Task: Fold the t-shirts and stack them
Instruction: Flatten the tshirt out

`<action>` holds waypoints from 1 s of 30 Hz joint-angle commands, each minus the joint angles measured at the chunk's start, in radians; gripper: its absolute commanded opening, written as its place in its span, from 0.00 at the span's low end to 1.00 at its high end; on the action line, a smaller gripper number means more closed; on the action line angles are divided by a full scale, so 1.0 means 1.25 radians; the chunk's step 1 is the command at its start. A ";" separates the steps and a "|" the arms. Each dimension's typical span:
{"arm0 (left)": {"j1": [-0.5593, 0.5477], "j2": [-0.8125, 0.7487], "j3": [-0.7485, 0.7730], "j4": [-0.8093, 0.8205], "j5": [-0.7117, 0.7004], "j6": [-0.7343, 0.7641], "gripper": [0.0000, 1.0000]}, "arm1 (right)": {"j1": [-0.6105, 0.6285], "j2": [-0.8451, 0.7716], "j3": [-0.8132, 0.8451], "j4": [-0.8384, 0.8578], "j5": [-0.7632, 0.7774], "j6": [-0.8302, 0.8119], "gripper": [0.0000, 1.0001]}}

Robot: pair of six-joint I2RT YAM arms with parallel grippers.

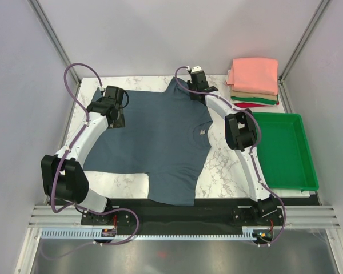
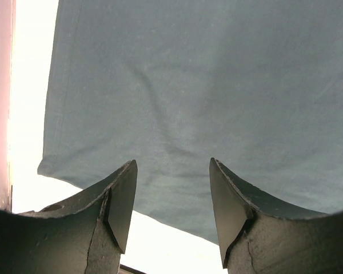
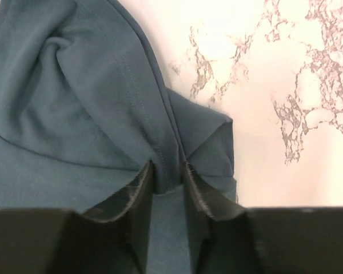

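On veined marble tabletop [image 1: 220,165], creased slate-blue shirt [image 1: 160,137]

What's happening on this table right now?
A robot is working on a blue shirt spread on the table. The right gripper pinches a ridge of cloth at the shirt's far right corner; the left gripper hangs open over its far left edge. A stack of folded shirts sits beyond a green tray.
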 commanded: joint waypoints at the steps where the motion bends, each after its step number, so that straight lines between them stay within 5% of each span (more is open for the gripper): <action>1: -0.004 -0.006 0.002 0.009 -0.017 0.030 0.61 | -0.003 -0.001 0.031 0.036 0.016 -0.009 0.32; 3: -0.004 -0.004 0.000 0.009 -0.012 0.031 0.61 | -0.003 -0.001 0.031 0.045 0.012 -0.018 0.14; 6: -0.004 -0.002 0.000 0.008 -0.011 0.033 0.60 | -0.001 -0.001 0.031 0.066 0.009 -0.030 0.03; 14: -0.004 0.003 0.000 0.004 -0.016 0.034 0.60 | -0.012 0.036 0.039 0.349 0.141 -0.106 0.01; 16: -0.004 0.005 0.002 0.004 -0.017 0.034 0.60 | -0.021 0.101 0.126 0.408 0.179 -0.108 0.35; 17: -0.004 0.006 0.000 0.003 -0.018 0.034 0.60 | -0.027 0.126 0.168 0.408 0.184 -0.103 0.77; 18: -0.004 0.006 0.000 0.003 -0.021 0.034 0.60 | -0.032 0.150 0.240 0.408 0.187 -0.099 0.85; 21: -0.004 0.011 0.000 0.002 -0.021 0.034 0.60 | -0.036 0.162 0.215 0.402 0.194 -0.071 0.96; 25: -0.004 0.007 0.002 0.001 -0.023 0.033 0.60 | -0.031 -0.078 -0.116 0.527 0.152 -0.010 0.98; 30: -0.004 0.010 0.002 0.001 -0.024 0.033 0.60 | 0.000 -0.325 -0.388 0.472 0.075 0.091 0.98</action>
